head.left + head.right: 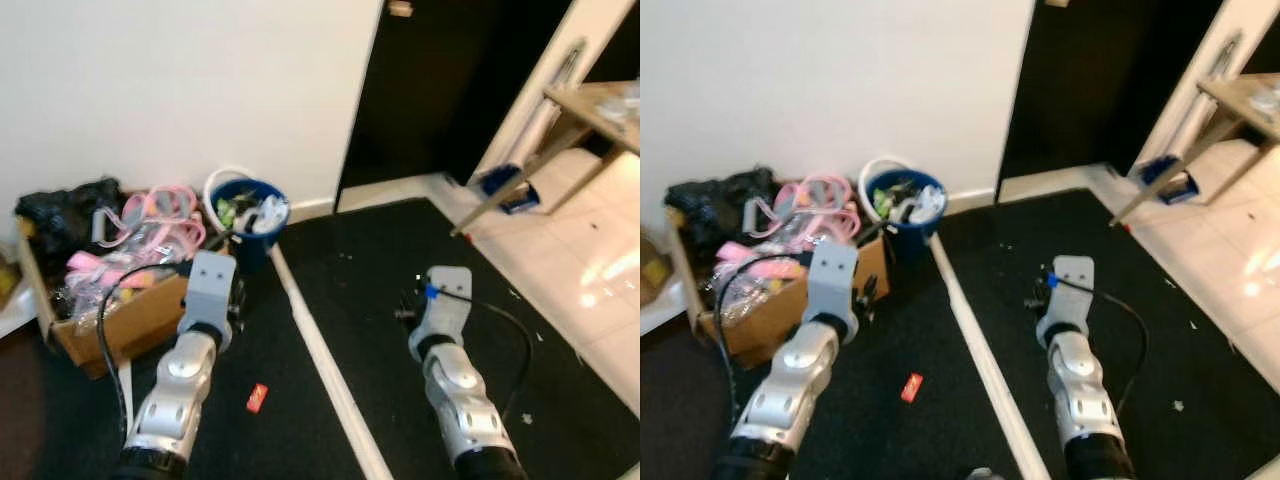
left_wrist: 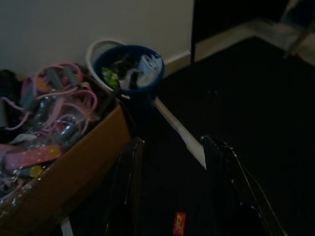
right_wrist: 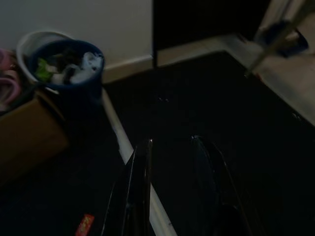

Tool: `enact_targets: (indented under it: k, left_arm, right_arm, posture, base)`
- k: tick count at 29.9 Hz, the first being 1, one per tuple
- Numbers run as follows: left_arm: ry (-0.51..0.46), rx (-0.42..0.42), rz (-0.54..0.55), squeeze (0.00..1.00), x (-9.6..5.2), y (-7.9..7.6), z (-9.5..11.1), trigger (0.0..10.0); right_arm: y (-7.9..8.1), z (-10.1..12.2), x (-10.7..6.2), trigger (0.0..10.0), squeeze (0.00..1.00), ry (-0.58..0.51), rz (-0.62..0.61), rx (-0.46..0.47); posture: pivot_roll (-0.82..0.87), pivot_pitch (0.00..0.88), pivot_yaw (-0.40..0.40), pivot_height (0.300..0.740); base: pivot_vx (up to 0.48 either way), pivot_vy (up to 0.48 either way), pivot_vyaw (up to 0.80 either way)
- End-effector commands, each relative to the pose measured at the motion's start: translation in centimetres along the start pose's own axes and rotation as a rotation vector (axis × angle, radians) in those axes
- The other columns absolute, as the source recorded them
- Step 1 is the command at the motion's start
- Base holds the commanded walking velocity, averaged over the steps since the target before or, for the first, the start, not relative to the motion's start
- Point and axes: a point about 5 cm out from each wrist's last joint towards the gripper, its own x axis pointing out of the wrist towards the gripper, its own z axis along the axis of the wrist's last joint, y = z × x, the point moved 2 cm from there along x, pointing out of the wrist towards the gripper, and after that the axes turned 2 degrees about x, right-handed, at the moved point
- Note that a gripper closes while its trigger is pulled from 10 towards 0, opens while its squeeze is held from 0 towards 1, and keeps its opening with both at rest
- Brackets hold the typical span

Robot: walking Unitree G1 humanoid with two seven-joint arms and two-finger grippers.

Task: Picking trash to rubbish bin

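Two silver arms reach up from the bottom of the head view, the left end effector (image 2: 172, 187) and the right end effector (image 3: 170, 187) both released, fingers spread with nothing between them, hanging above the black carpet (image 1: 400, 300). One small red wrapper (image 1: 257, 397) lies on the carpet at the lower left of the frame, just right of the left arm and well short of the blue rubbish bin (image 1: 248, 215), which stands at the foot of the white wall (image 1: 180, 80) left of centre, already holding mixed white and green litter that is too blurred to name. Touching the bin's left side is a cardboard box (image 1: 130, 320) heaped with pink straps and a black bag; its near corner is covered by the left arm. A pale strip (image 1: 320, 350) runs down the carpet from the bin to the bottom edge, between the two arms. At upper right a dark doorway (image 1: 450, 80) opens, and a wooden desk (image 1: 590, 105) is cut off by the frame edge above light tiles (image 1: 590, 260). Open carpet lies around the right arm.
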Motion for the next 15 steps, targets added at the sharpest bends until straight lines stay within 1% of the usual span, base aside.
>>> enact_targets:
  k: [1, 3, 6, 15]
  left_arm:
    - [0.010, 0.005, -0.012, 0.00, -0.09, -0.32, -0.32, 10.0]
    - [0.010, 0.005, -0.013, 0.00, -0.12, -0.31, -0.35, 10.0]
    - [0.010, 0.006, -0.014, 0.00, -0.15, -0.31, -0.36, 10.0]
    - [0.008, 0.007, -0.016, 0.00, -0.18, -0.24, -0.38, 10.0]
  right_arm:
    - [-0.66, -1.08, -0.23, 10.0, 0.00, 0.049, -0.025, -0.004]
    - [-0.77, -1.46, -0.21, 10.0, 0.00, 0.076, -0.033, -0.006]
    - [-1.09, -1.89, -0.21, 10.0, 0.00, 0.101, -0.060, 0.020]
    - [-1.05, -1.99, -0.37, 10.0, 0.00, 0.099, -0.060, 0.043]
  posture:
    - [0.00, 0.121, -0.035, 0.740]
    - [-0.01, 0.118, -0.035, 0.740]
    - [0.00, 0.114, -0.035, 0.740]
    - [0.00, 0.110, -0.033, 0.740]
  base:
    - [0.000, 0.000, -0.67]
    - [0.000, 0.000, -0.67]
    - [0.000, 0.000, -0.62]
    - [0.000, 0.000, -0.52]
